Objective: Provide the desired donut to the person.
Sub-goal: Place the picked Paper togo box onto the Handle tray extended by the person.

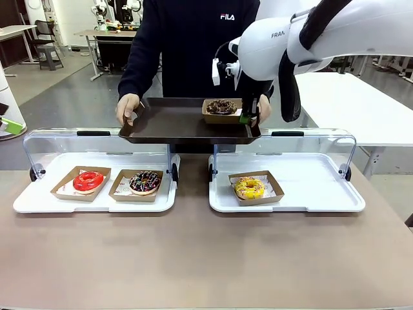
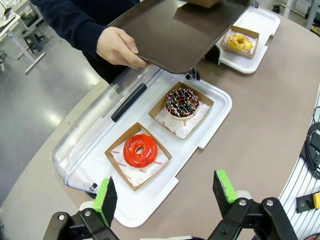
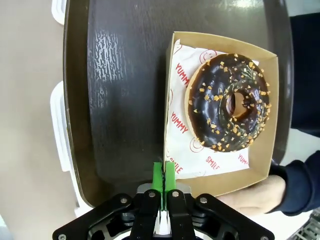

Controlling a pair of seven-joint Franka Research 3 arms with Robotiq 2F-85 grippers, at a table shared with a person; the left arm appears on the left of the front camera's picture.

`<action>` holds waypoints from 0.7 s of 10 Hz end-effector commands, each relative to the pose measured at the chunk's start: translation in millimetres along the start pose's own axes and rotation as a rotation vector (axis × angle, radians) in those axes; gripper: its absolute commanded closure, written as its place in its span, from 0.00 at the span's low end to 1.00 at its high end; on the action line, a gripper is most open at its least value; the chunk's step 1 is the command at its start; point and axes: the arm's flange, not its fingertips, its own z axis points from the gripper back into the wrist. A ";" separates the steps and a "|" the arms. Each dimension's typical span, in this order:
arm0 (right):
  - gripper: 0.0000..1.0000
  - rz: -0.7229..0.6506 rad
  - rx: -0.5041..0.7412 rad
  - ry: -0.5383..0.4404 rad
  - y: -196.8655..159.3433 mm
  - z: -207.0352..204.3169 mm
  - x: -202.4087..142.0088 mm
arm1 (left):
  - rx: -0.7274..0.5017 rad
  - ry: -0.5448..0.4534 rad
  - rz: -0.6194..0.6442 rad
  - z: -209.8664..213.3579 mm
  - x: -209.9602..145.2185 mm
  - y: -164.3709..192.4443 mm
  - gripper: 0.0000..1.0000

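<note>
Right wrist view, clearer than front: right fingers (image 3: 158, 176) pinched on the donut box (image 3: 220, 181) rim; left fingers (image 2: 106, 197) apart

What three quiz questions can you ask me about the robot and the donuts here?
1. True or false: the left gripper is open.
2. Which donut sits on the dark tray the person holds? A red, B yellow, C chocolate with nut bits.
3. Fill the gap: the right gripper is shut on the rim of that donut's cardboard ___.
Key: 1 true; 2 C; 3 box.
</note>
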 end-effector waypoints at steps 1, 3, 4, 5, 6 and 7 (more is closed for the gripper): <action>0.99 0.019 -0.020 0.007 -6.5 -9.0 3.7 | -0.001 -0.003 0.009 -0.1 -0.1 0.1 0.00; 0.99 0.022 -0.011 -0.005 -10.1 -12.1 2.4 | -0.001 -0.003 0.009 -0.1 -0.1 0.1 0.00; 0.39 0.026 -0.009 -0.003 -10.6 -9.7 0.6 | -0.001 -0.003 0.009 -0.1 -0.1 0.1 0.00; 0.39 0.029 0.006 -0.021 -10.4 -5.4 -0.4 | -0.001 -0.003 0.009 -0.1 -0.1 0.1 0.00; 0.00 0.030 0.003 -0.023 -10.5 -3.6 -1.3 | -0.001 -0.003 0.009 -0.1 -0.1 0.1 0.00; 0.35 0.033 0.005 -0.035 -9.7 0.2 -1.6 | -0.001 -0.003 0.009 -0.1 -0.1 0.1 0.00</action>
